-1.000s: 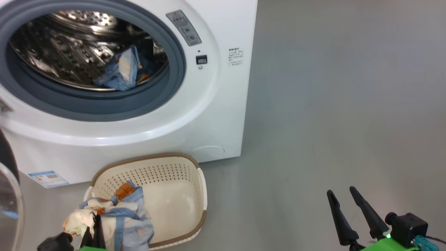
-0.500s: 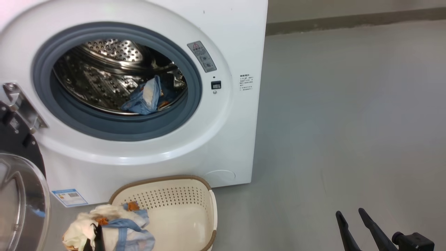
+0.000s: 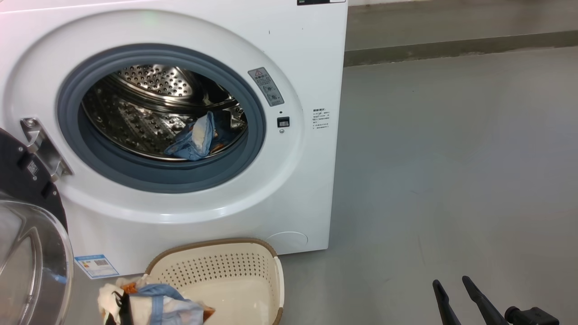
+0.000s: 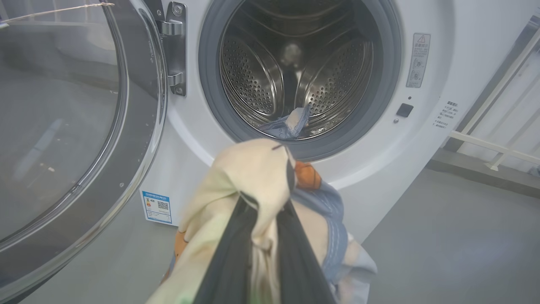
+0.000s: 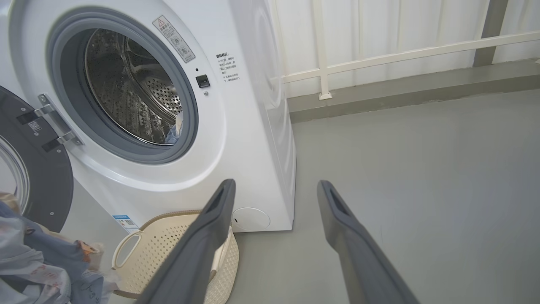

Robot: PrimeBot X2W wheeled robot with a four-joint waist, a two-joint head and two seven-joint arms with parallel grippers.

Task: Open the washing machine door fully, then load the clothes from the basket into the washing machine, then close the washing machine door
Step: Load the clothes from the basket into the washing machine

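1. washing machine [image 3: 293,54]: white front-loader, directly ahead of the left gripper [image 4: 265,207]. Its round mouth lies above and beyond the fingertips.
2. washing machine door [image 4: 84,126]: black ring with a clear bowl window, swung wide open. It stands just left of the left gripper on its metal hinge [image 4: 175,50].
3. drum [image 4: 295,63]: perforated steel, ringed by a grey seal [image 3: 158,180]. It sits ahead of the left gripper and higher.
4. basket [image 3: 235,266]: cream with a brown rim, on the floor [image 3: 451,158] just before the machine's foot and below the left gripper. The part of its bottom that shows looks bare.
5. held clothes [image 4: 253,177]: cream cloth with blue and orange-printed fabric, clamped between the left gripper's fingers. The folds drape over and below them.
6. loaded garment [image 3: 194,140]: a blue piece at the drum's front lip, ahead of the held clothes.
7. right gripper [image 5: 275,183]: fingers spread and empty, over bare floor, with the machine off to its left.

Handling note (judgement): the step in hand is carrying the held clothes into the drum.
- Raise the bundle until its hanging folds clear the seal's lower lip.
- Keep right of the door glass on the way in.
- Reach well past the loaded garment before letting go, so no cloth trails across the seal and fouls the door when it closes.
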